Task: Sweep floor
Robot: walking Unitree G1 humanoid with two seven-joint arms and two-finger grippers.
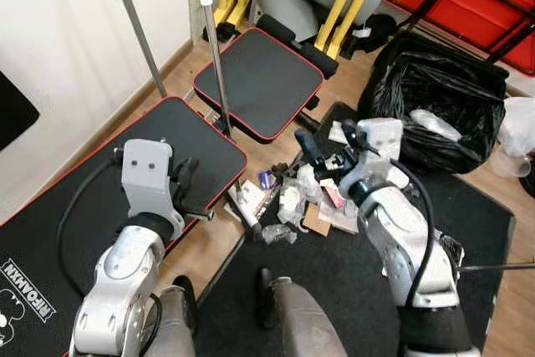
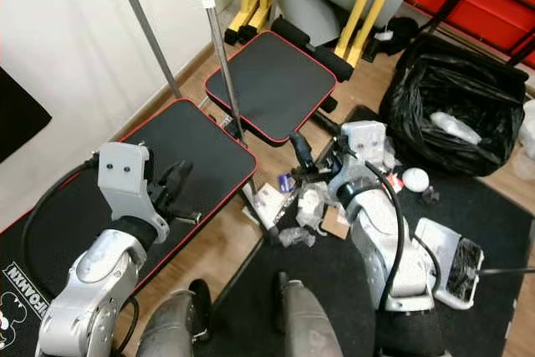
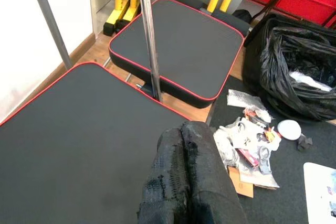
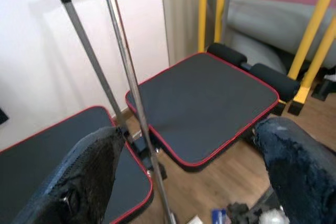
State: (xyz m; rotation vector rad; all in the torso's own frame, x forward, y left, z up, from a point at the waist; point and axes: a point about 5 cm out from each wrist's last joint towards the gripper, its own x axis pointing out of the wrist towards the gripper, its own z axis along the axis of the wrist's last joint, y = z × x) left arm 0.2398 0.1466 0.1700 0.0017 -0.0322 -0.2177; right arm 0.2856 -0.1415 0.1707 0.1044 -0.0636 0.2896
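- Wooden floor (image 1: 196, 248) and a dark mat (image 1: 351, 282) meet at a pile of litter (image 1: 305, 202), just left of an open black rubbish bag (image 1: 443, 114).
- Two black pads with red edging lie to the left; the far pad (image 1: 259, 81) sits behind the near pad (image 1: 100, 198).
- A metal pole (image 1: 219, 64), possibly a broom handle, rises between the pads.
- The left gripper (image 3: 189, 177) hovers over the near pad, fingers pressed together.
- The right gripper (image 4: 194, 182) hangs above the litter, fingers spread wide, holding nothing.

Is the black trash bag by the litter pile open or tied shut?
Open. The black trash bag gapes at the top, with its rim spread wide and some pale rubbish showing inside it.
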